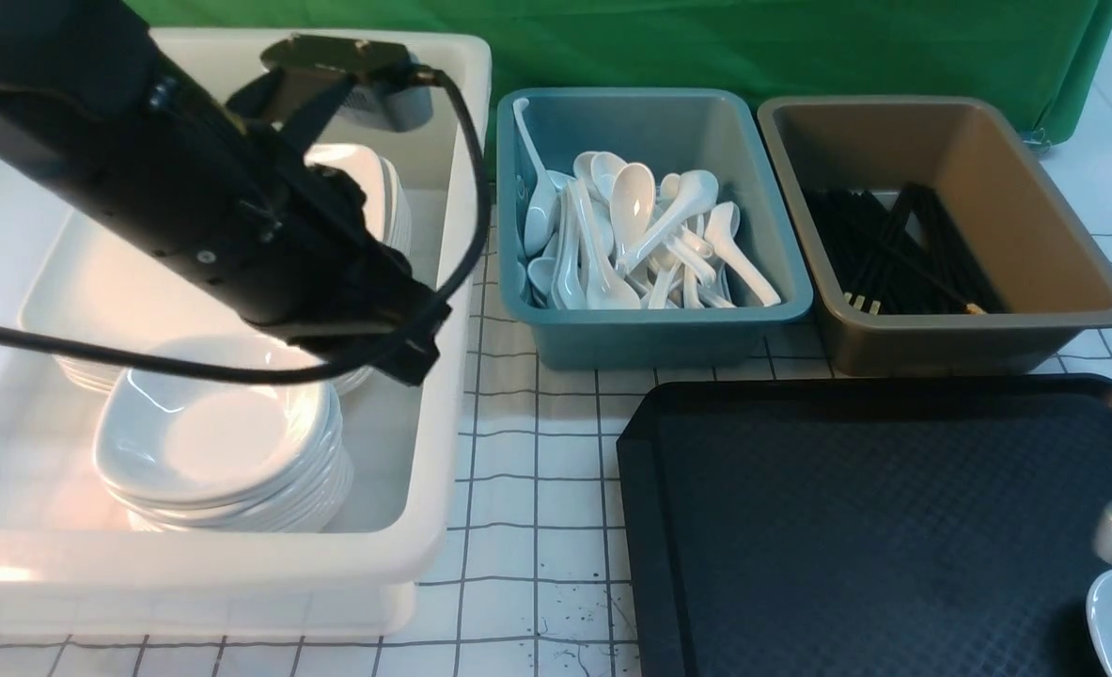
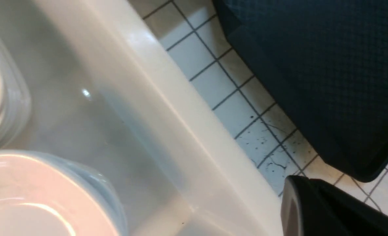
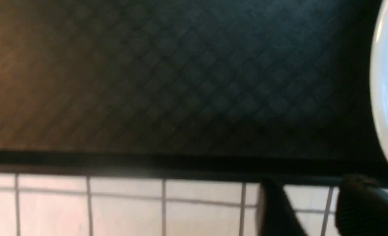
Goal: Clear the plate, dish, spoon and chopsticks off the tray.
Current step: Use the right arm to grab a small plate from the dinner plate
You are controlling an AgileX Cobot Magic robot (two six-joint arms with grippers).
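White tub [image 1: 189,564] lies under closed left gripper [image 1: 410,362]; right gripper [image 3: 310,183] gapes empty beside dish [image 3: 387,91].

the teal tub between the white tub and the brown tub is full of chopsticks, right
No: the teal tub holds white soup spoons, not chopsticks, as the front view shows. It does stand between the white tub and the brown tub.

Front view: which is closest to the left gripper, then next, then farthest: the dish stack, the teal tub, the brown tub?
1. Dish stack, close by the left gripper, in the white tub on the left.
2. Teal tub, in the middle.
3. Brown tub, far right.
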